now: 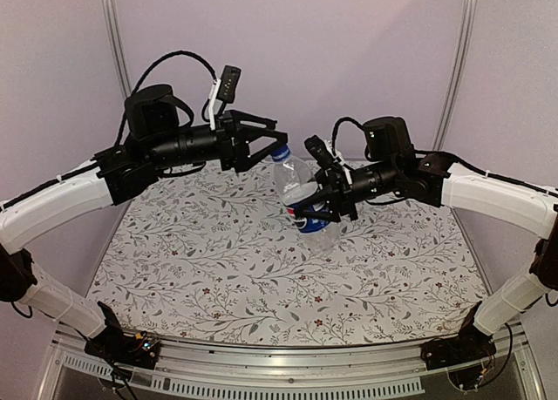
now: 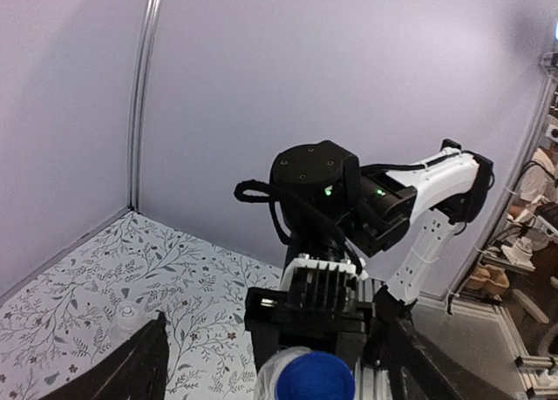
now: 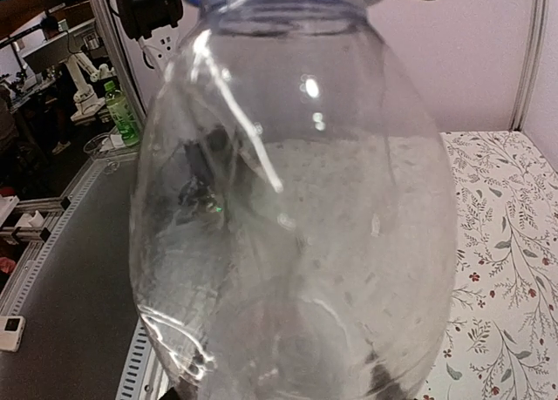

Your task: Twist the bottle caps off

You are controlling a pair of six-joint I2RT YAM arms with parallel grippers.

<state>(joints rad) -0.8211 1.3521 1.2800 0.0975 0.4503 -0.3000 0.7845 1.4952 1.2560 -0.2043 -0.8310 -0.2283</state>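
Note:
The taller clear bottle (image 1: 299, 186) with its blue label (image 1: 311, 223) is held off the floral table, tilted with its neck toward the left arm. My right gripper (image 1: 314, 208) is shut on its body. In the right wrist view the bottle (image 3: 288, 208) fills the frame and hides my fingers. The bright blue cap (image 1: 280, 152) sits on the neck. My left gripper (image 1: 272, 147) is open, one finger on each side of the cap and apart from it. In the left wrist view the blue cap (image 2: 320, 376) lies between my spread fingers (image 2: 144, 369). The white cap and the shorter bottle cannot be made out.
A small clear round object (image 2: 129, 314) sits on the floral table cover (image 1: 218, 269), too small to identify. Pale walls with metal posts (image 1: 111, 34) close the back and sides. An aluminium rail (image 1: 288, 378) runs along the near edge between the arm bases.

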